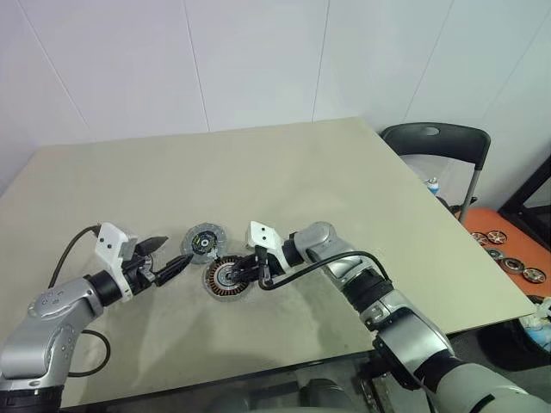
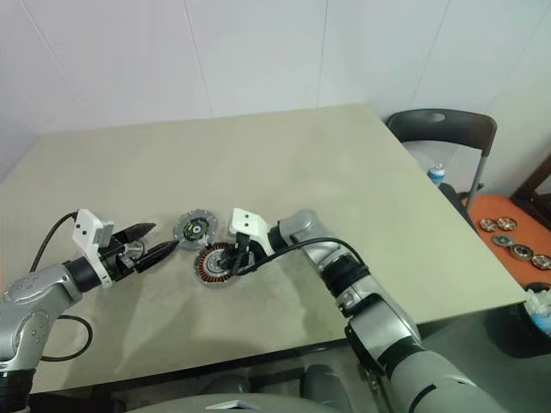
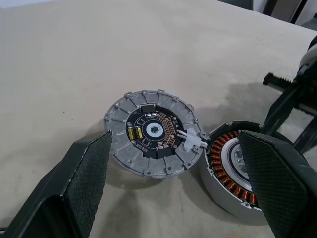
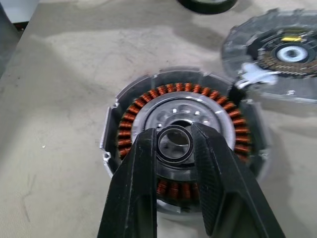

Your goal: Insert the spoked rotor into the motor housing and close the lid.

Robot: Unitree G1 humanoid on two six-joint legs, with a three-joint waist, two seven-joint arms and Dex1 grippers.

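hovering directly over the motor housing (image 4: 183, 144), the right gripper (image 4: 176, 148) is seen narrowly parted around a small dark ring, centred on its hub, the lid (image 3: 153, 131) lying just beside.

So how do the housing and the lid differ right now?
The housing shows a ring of copper windings around a silver centre; the lid shows a dark circuit-board face with a white hub. The right gripper sits over the housing; the lid lies just beyond the open left gripper's fingertips. Both are round, grey, similar in size.
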